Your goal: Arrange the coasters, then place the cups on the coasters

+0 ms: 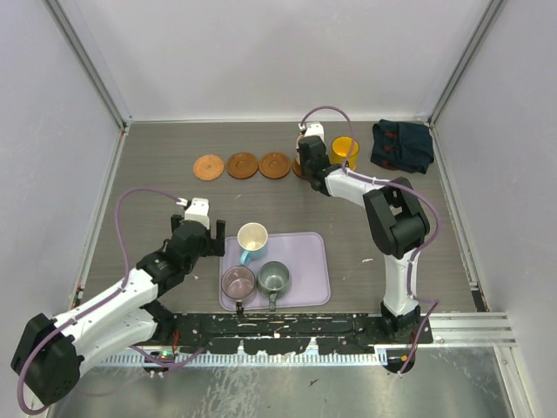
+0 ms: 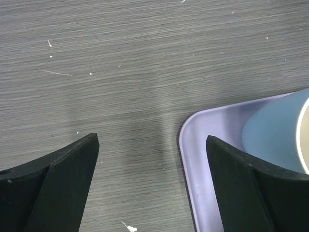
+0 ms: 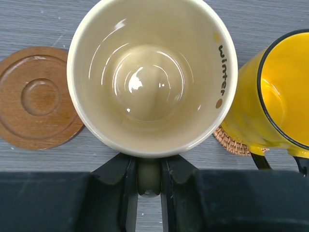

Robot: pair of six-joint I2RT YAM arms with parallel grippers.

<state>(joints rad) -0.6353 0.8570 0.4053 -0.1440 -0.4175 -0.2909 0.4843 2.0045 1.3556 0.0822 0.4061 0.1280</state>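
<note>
Three brown coasters (image 1: 242, 165) lie in a row at the back, and a fourth (image 1: 298, 168) peeks out beside my right gripper (image 1: 309, 161). That gripper (image 3: 148, 169) is shut on the handle of the cream cup (image 3: 152, 72), held upright between a bare coaster (image 3: 36, 96) and the yellow cup (image 3: 275, 106), which stands on a woven coaster (image 3: 234, 142). What lies under the cream cup is the fourth coaster. My left gripper (image 1: 204, 235) (image 2: 152, 145) is open and empty over the table, at the tray's left corner beside the light blue cup (image 1: 252, 239) (image 2: 275, 135). The mauve cup (image 1: 238, 281) and the grey-green cup (image 1: 273, 278) stand at the tray's front.
The lavender tray (image 1: 305, 283) (image 2: 193, 145) sits at the near middle of the table. A dark blue cloth (image 1: 402, 145) lies at the back right, next to the yellow cup (image 1: 345, 150). White walls close in the table on three sides.
</note>
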